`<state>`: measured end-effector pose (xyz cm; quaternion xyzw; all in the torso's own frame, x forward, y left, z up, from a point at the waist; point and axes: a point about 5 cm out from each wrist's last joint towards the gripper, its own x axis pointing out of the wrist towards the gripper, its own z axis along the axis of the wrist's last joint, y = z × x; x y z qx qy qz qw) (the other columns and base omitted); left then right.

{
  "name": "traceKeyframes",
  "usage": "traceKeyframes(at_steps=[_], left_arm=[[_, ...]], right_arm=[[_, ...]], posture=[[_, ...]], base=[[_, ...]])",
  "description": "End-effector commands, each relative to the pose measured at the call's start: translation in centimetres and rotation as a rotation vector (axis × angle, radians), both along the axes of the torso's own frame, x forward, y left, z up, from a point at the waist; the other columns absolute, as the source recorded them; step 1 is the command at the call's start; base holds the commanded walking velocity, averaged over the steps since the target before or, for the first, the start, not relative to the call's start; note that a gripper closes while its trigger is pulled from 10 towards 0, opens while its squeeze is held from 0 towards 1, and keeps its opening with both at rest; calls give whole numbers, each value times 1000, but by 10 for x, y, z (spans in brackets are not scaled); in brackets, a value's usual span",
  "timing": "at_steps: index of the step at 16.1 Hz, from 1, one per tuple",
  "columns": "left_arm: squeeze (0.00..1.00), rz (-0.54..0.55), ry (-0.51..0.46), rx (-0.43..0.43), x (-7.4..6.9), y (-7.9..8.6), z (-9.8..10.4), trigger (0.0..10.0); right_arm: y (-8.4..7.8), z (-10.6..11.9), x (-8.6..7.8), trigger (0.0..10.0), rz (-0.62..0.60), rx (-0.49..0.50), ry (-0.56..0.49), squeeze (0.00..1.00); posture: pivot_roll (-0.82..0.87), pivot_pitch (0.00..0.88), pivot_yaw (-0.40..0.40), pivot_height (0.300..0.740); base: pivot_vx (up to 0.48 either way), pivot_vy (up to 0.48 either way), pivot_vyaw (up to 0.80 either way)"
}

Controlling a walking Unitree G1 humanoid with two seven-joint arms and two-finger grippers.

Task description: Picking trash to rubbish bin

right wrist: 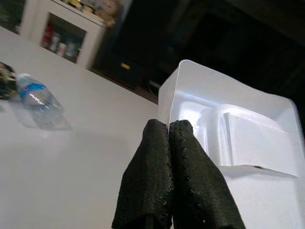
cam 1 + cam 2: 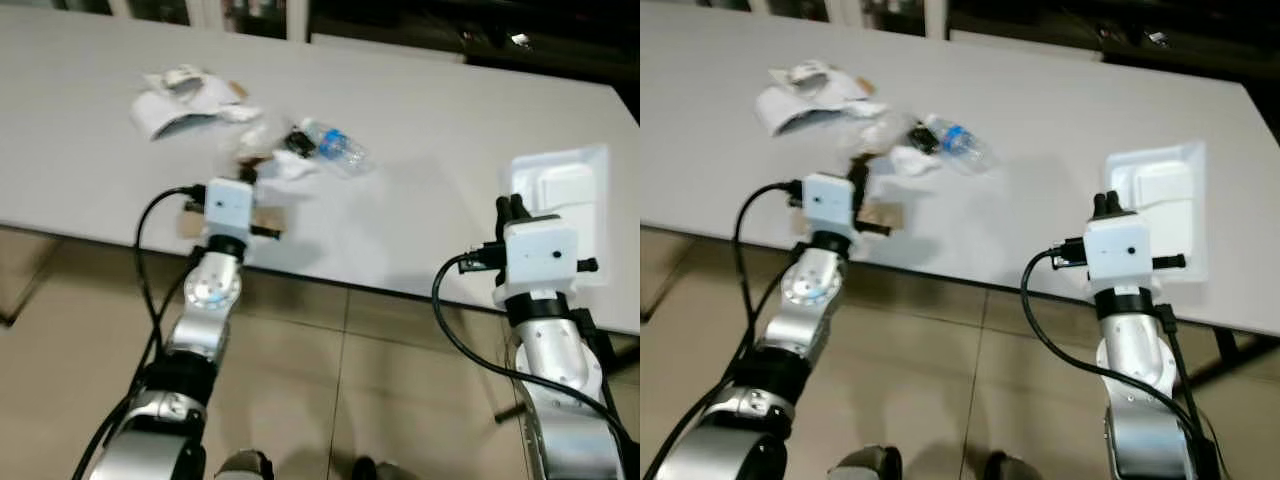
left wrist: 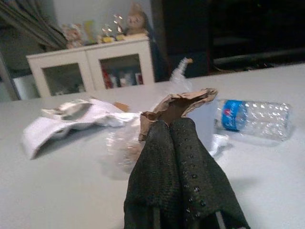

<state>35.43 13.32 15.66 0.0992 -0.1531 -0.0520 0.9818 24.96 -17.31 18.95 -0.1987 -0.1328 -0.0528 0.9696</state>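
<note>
Right now your left gripper (image 3: 177,125) sits at the table's (image 2: 430,130) near edge, left of centre in the head views, with its fingers (image 3: 162,157) pressed together on a scrap of brown paper (image 3: 178,105); the scrap sticks up past the tips. Whether that pinch is firm you cannot tell, since only a corner seems caught.

Just beyond it the trash lies in a loose heap: clear wrap (image 3: 121,145) touching the brown paper, a crushed bottle (image 2: 335,145) with a blue label lying on its side toward the frame's centre, and white crumpled paper (image 2: 175,100) farther off in the upper left.

Your right gripper (image 1: 169,129) is closed with nothing between its fingers, held in the air just in front of the white foam tray (image 2: 565,195) on the right side of the table.

No bin can be made out, so you will probably have to turn and walk with the scrap. Watch these risks:
- A thin corner hold may slip as the arm swings, dropping the paper on the floor.
- Lifting could drag the wrap along and nudge the bottle, which may roll.
- Moving the right arm carelessly could push the tray.
</note>
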Motion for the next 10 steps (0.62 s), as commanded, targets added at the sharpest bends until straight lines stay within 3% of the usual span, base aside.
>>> traceKeyframes(at_steps=[1,10], left_arm=[[0,-7,16,13,-3,1,-3,0],[0,-9,14,-8,0,-14,4,0]], right_arm=[[0,-1,1,10000,12,-3,-2,0],[0,-2,-2,10000,8,5,-7,0]], posture=[[173,64,-49,740],[154,46,-42,740]], base=[[0,0,800],[0,0,800]])
